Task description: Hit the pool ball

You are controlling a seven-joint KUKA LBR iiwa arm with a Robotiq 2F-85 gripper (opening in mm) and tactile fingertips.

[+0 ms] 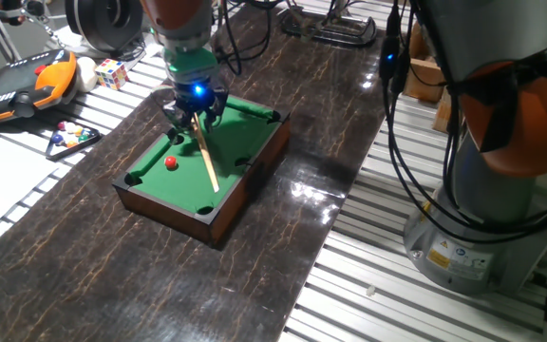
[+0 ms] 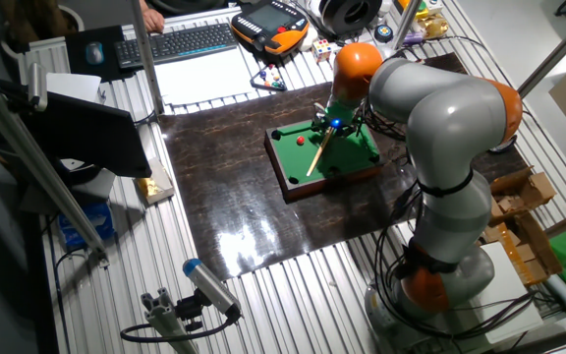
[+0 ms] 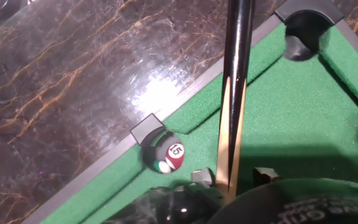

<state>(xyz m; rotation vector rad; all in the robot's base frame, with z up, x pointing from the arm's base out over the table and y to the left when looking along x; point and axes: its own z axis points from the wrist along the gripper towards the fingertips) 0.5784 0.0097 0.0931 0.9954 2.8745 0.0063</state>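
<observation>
One fixed view close, table-level oblique; other high, far, behind arm; hand view looks down, probably near. All share pool table [image 1: 150,176].

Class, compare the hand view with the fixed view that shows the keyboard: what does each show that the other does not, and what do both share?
Only the hand view shows the number 15 on a pool ball and that it sits in a side pocket. Only the fixed view with the keyboard shows the whole arm, the gripper and the whole pool table. Both show the green felt and the cue stick.
</observation>
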